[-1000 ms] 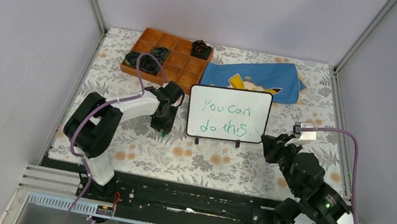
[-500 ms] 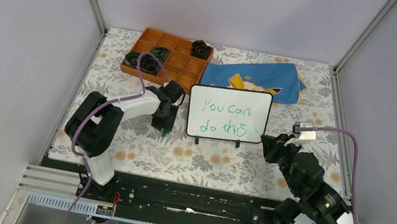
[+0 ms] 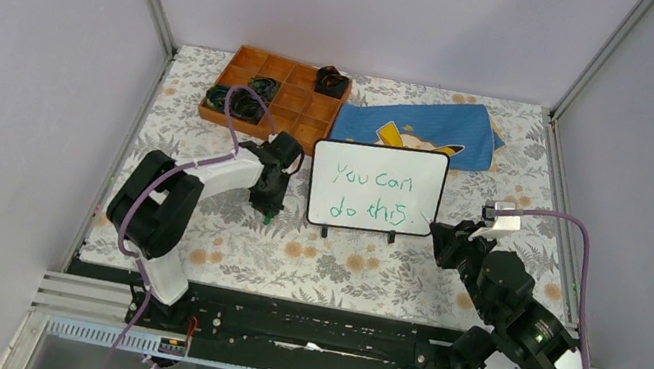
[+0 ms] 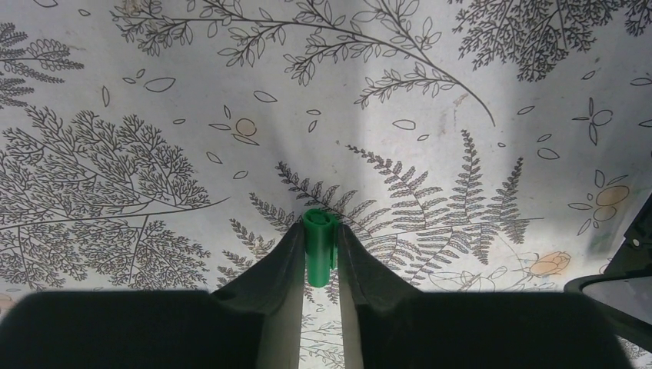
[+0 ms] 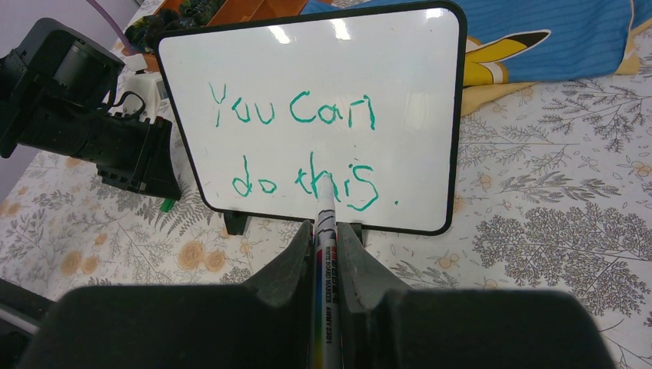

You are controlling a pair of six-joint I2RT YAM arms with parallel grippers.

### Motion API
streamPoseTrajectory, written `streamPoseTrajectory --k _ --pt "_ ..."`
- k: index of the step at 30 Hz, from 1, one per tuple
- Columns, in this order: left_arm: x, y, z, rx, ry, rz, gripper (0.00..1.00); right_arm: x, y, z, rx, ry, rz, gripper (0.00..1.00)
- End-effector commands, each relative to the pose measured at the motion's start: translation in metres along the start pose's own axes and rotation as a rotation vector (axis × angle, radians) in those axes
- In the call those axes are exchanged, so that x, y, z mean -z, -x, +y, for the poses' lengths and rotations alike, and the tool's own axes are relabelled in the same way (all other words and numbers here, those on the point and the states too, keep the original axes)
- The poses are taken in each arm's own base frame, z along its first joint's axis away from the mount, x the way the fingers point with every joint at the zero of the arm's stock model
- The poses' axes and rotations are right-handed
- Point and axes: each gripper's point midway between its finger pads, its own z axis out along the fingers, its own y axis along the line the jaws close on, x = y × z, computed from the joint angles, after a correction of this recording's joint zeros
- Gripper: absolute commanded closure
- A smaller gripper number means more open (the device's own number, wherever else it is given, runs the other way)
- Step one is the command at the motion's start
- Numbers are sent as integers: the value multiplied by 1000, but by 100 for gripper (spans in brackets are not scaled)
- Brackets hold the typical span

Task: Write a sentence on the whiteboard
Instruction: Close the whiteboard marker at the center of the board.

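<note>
In front of the whiteboard (image 3: 375, 189), standing on the desk (image 3: 289, 259) with its sentence (image 5: 296, 146) looking complete, the right gripper (image 5: 326, 229) clamps the marker (image 5: 326, 257) and should draw straight back, avoiding smears, toward the green cap (image 4: 319, 247) clamped in the left gripper (image 4: 319, 229) beside the whiteboard's left edge.

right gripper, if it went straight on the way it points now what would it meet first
The whiteboard, most likely: the marker clamped in the right gripper aims at its lower face, near "this" in the sentence. How near the tip is, depth leaves unclear.
</note>
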Motion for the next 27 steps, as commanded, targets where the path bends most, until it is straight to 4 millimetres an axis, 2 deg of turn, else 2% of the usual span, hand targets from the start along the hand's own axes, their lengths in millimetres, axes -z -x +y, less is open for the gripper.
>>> streamPoseTrajectory --k 1,6,9,15,20,27 --pt "-11 4 -4 -4 -17 -20 76 3 13 6 -24 24 -31 100" --pt "-10 5 -4 -4 -20 -24 87 3 13 6 -24 22 -27 100" --pt "-8 6 -3 0 -16 -35 100 3 13 6 -23 23 -26 100" --pt "5 16 4 34 17 -101 100 3 15 6 -21 22 -28 100" --pt "28 31 10 75 38 -180 100 4 18 7 -21 24 -31 100" --pt "82 56 13 128 35 -331 100 4 23 12 -19 38 -30 100"
